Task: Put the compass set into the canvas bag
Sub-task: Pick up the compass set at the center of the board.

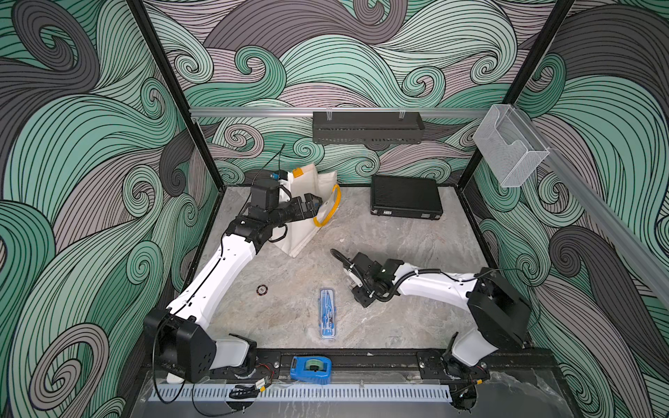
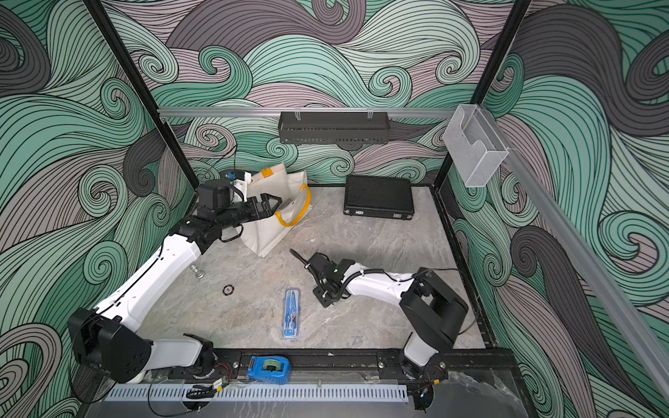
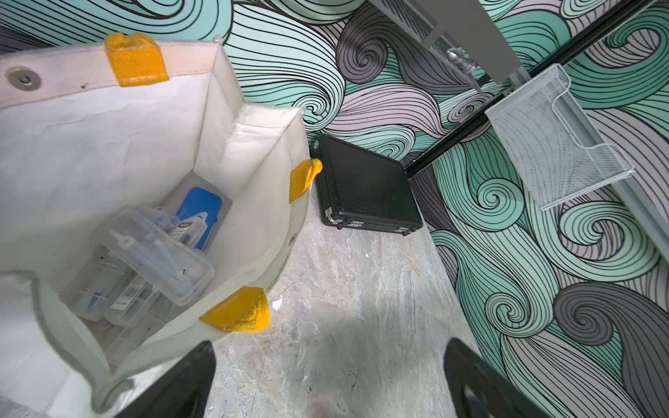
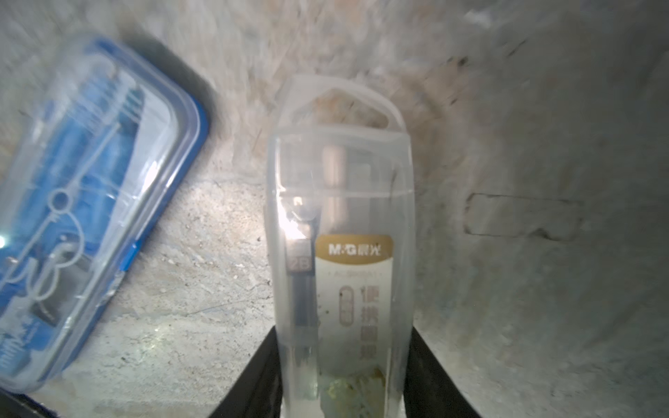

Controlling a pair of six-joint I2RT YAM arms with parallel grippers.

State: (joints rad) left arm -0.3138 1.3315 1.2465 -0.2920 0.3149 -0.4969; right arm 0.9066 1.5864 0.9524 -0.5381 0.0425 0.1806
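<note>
Right gripper [image 4: 344, 365] first: I'm pinching the slim translucent compass case [image 4: 340, 202], one black finger pressed on each long side near one end. I can't tell whether it's off the table [image 4: 543, 289] yet. Through the plastic I see a gold-banded label and a small 2B lead box, and there's a hanging loop at the free end.

Just left of it lies the blue compass set [image 1: 327, 313], flat in its blue tray under a clear lid, near the front middle of the table, untouched.

Out at far left, my left gripper [image 1: 314, 203] is spread wide and empty, hanging by the mouth of the canvas bag [image 1: 304, 235]. The bag stands open, off-white with yellow handles. In the left wrist view, several clear cases [image 3: 159, 260] lie at its bottom.

I'd call the job well along. Some sets are in, this one needs carrying across and dropping, and the blue one comes after. The black hard case [image 1: 405, 202] at far right is no part of this.
</note>
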